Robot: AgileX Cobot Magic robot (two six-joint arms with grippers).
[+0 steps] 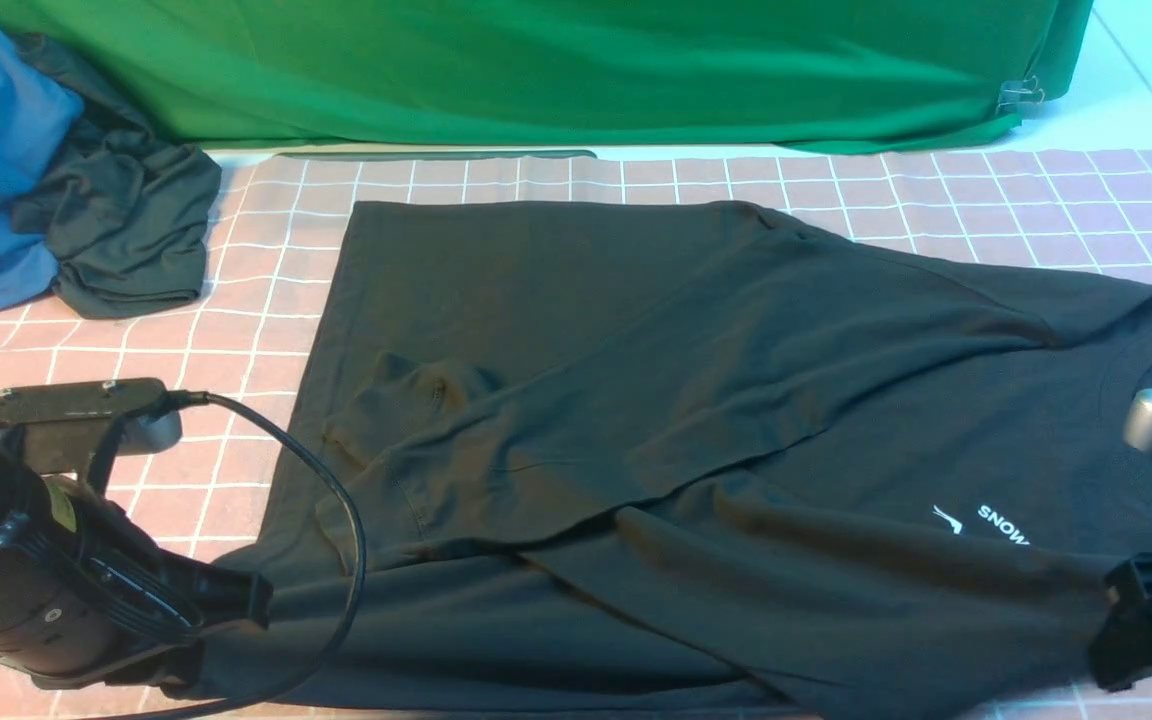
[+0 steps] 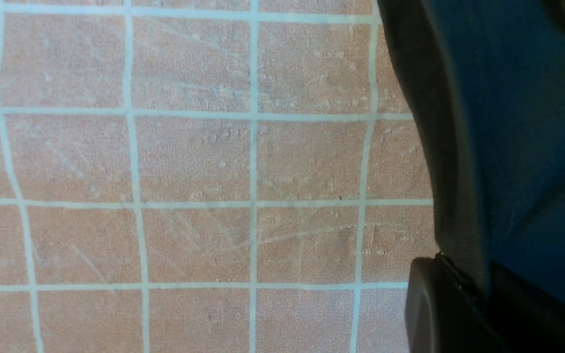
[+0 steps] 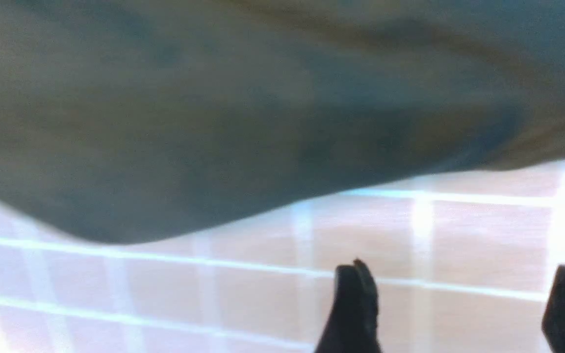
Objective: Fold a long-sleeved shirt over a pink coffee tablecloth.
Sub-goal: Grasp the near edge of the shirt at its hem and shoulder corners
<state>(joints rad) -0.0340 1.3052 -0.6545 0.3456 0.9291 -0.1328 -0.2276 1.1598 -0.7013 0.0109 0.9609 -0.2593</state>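
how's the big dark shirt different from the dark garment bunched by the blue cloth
The long-sleeved shirt lies spread out; the small dark garment is crumpled. The shirt is far larger than the garment. The shirt shows a white print; the garment shows none. Both are dark and rest on the pink tablecloth.

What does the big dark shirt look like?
The long-sleeved shirt is very dark green-black, soft cotton by its look, with a round collar and a small white SNOW print. It lies on the pink checked tablecloth with its near side lifted, collar toward the robot's right, sleeves folded across its body. The left tool seems to pinch its hem; the right tool hangs open beside its edge.
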